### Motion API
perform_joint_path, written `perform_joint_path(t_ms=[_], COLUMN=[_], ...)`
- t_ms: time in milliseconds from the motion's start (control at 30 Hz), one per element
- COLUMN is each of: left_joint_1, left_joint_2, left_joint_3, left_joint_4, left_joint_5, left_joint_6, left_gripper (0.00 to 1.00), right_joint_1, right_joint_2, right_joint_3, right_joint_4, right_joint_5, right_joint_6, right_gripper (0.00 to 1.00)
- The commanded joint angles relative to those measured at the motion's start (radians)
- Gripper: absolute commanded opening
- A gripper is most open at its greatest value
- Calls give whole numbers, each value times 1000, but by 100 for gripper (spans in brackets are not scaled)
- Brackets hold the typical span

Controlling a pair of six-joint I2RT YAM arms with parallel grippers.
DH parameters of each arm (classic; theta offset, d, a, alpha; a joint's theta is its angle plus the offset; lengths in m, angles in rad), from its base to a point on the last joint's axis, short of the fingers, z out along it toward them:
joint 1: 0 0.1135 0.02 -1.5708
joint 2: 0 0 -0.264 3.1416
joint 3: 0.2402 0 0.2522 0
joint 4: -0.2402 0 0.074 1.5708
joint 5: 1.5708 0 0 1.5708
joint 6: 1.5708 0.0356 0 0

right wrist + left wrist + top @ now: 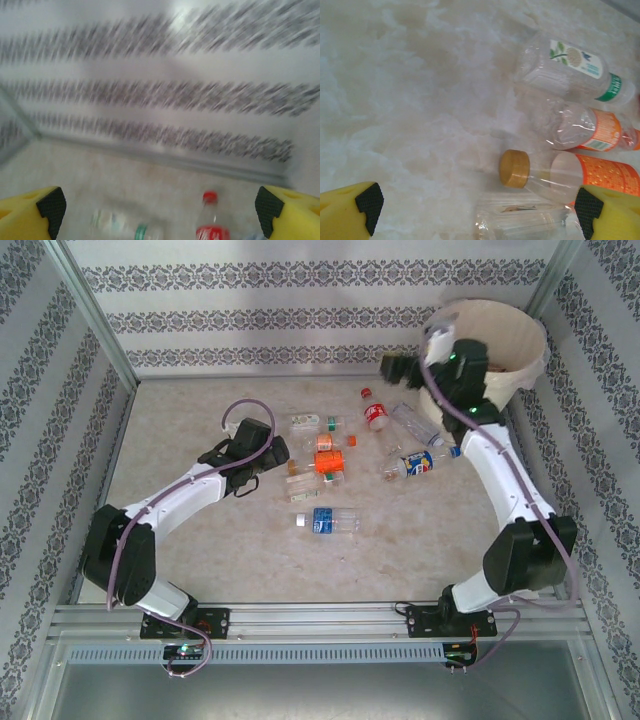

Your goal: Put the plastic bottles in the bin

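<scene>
Hovering wide open, left gripper [479, 209] had the tan-capped bottle [555, 177] just ahead between its pads [369, 205], long axis along the closing line; right gripper [157, 207], open and empty, was near the bin [520, 335].

No text legible anywhere, white-label bottle [572, 62] shows green leaf graphic and small blue mark, print blurred, orange-label bottle [605, 174] lettering unreadable, red-label bottle [374, 414] and blue-label bottle nearest the arm bases [325, 521] too small to read
</scene>
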Motion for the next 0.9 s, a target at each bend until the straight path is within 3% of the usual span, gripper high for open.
perform_joint_path(t_ms=[0,133,300,400,667,867], left_joint_1=[20,26,29,32,44,49], left_joint_2=[11,5,0,-5,-21,-21], left_joint_3=[-23,-38,-44,-55,-85,-95], left_joint_4=[-57,-68,-92,-91,-84,-84], left_joint_5=[-22,-29,-51,-57,-63,-62], left_joint_6=[-97,-120,-140,-158,-186,-189], left_gripper=[100,100,100,100,100,100], right_joint_1=[122,280,455,551,661,689], right_joint_2=[-87,-123,-108,-46,109,235], right_joint_3=[-136,-242,-302,-300,-287,-244], right_joint_4=[-65,-230,-457,-584,-586,-555], right_joint_5=[-19,15,15,91,254,332], right_joint_6=[-317,-532,-686,-724,-748,-775], right_gripper=[98,98,97,98,97,89])
